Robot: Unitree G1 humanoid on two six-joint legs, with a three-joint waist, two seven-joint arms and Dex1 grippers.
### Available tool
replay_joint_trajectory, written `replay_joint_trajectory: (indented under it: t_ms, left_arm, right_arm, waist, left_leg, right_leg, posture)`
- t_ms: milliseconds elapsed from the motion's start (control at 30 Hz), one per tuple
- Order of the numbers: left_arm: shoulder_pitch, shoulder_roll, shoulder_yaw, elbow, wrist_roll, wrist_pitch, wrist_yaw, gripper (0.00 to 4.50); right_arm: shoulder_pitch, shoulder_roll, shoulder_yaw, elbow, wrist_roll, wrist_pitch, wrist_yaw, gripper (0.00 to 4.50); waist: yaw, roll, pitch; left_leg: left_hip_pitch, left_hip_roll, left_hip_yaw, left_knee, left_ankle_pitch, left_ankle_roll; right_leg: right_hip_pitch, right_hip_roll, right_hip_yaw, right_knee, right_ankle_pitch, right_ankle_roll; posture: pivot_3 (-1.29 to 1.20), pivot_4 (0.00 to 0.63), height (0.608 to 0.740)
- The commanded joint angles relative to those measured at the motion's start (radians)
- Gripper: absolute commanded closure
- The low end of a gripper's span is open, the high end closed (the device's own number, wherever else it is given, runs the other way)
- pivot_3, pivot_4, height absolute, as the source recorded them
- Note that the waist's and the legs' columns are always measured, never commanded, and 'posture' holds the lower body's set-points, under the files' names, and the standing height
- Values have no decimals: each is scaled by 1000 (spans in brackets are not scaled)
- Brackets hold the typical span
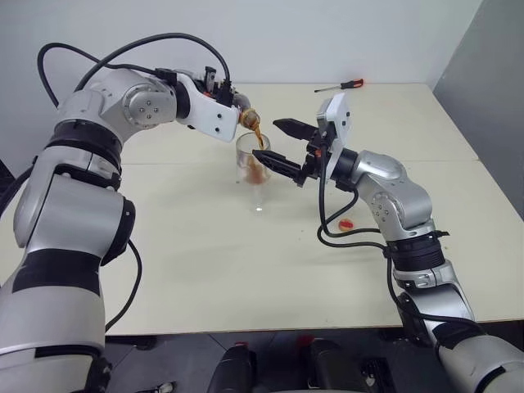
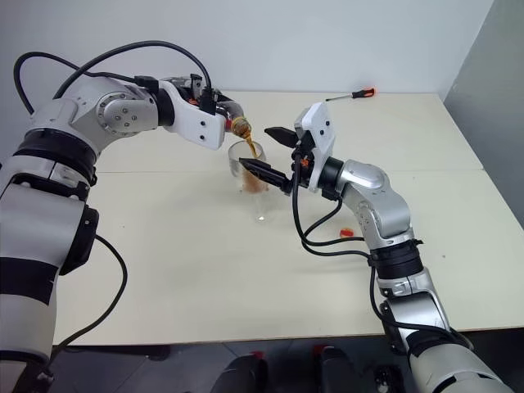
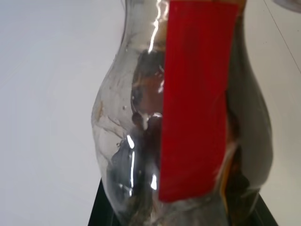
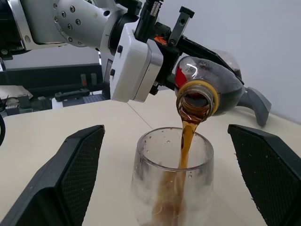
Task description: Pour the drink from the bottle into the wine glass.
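My left gripper (image 1: pixel 232 97) is shut on the bottle (image 4: pixel 211 89), a squat clear plastic one with a red label (image 3: pixel 197 94) and no cap. It is tipped mouth-down over the wine glass (image 1: pixel 252 160). A thin stream of dark brown drink (image 4: pixel 186 136) falls from the mouth into the bowl, where some has gathered. The glass stands upright on the table. My right gripper (image 1: pixel 268 140) is open, one black finger (image 4: pixel 77 165) on each side of the bowl, not touching it.
A red-handled screwdriver (image 1: pixel 340 85) lies at the far side of the cream table (image 1: pixel 205 270). A small red and yellow object (image 1: pixel 347 223) lies on the table under my right forearm. A grey wall panel (image 1: pixel 491 90) stands at the right.
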Motion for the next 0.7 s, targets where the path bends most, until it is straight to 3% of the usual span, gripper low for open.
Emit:
replay_joint_trajectory:
  t_ms: [33, 700]
  left_arm:
    - [-56, 22, 5, -9, -3, -7, 19, 3533]
    - [-78, 48, -31, -6, 41, -23, 50, 3533]
  right_arm:
    - [-23, -2, -26, -17, 1, -30, -3, 0]
    - [-24, 2, -20, -12, 2, -39, 4, 0]
  waist:
    - [0, 0, 0]
    - [0, 0, 0]
  left_leg:
    - [0, 0, 0, 0, 0, 0]
    - [0, 0, 0, 0, 0, 0]
  right_leg:
    - [0, 0, 0, 0, 0, 0]
    - [0, 0, 0, 0, 0, 0]
  posture:
    - [0, 150, 740]
    - [0, 150, 740]
